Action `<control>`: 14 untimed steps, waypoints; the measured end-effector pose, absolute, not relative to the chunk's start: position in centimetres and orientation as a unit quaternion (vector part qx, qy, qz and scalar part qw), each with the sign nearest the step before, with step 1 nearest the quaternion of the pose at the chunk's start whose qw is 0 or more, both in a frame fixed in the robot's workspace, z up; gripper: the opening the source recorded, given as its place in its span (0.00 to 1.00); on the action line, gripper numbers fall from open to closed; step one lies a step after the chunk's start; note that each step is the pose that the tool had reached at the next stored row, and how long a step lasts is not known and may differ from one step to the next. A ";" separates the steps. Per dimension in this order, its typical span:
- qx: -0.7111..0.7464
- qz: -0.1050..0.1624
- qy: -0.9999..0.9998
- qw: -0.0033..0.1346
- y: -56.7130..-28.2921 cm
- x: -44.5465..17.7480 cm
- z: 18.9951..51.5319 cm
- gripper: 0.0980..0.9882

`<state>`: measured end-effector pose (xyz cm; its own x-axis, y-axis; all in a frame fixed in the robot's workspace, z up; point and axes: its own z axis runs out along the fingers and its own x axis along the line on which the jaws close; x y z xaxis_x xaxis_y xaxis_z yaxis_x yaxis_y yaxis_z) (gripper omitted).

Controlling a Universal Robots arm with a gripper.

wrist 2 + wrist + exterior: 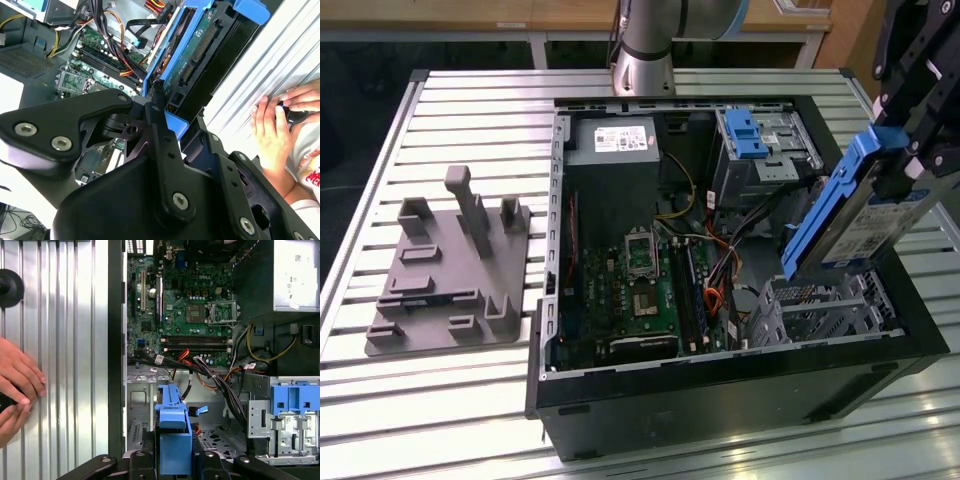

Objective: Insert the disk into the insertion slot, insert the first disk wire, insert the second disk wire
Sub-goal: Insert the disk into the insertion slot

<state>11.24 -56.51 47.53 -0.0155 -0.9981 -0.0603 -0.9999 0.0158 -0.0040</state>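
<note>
Blue-framed disk [858, 222] tilted above perforated silver insertion slot [820, 312]

I have the gripper [908, 150] clamped on the disk [855, 215], holding it tilted on edge at the exterior view's right. Arm's base column [645, 50] stands upright. In the second wrist view the fingers [160, 135] pinch the disk's end.

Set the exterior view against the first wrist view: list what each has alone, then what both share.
Exterior view: the grey fixture plate and the arm's column. First wrist view: a person's hands on the slats outside the case wall. Both: the gripper holding the disk over the open case, the motherboard and the blue-latched bay.
</note>
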 end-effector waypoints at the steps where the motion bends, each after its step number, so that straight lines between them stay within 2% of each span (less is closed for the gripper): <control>1: -0.701 0.020 0.712 0.023 -56.5 11.2 47.5 0.30; 14: -0.701 0.020 0.712 0.023 -56.6 11.2 46.8 0.30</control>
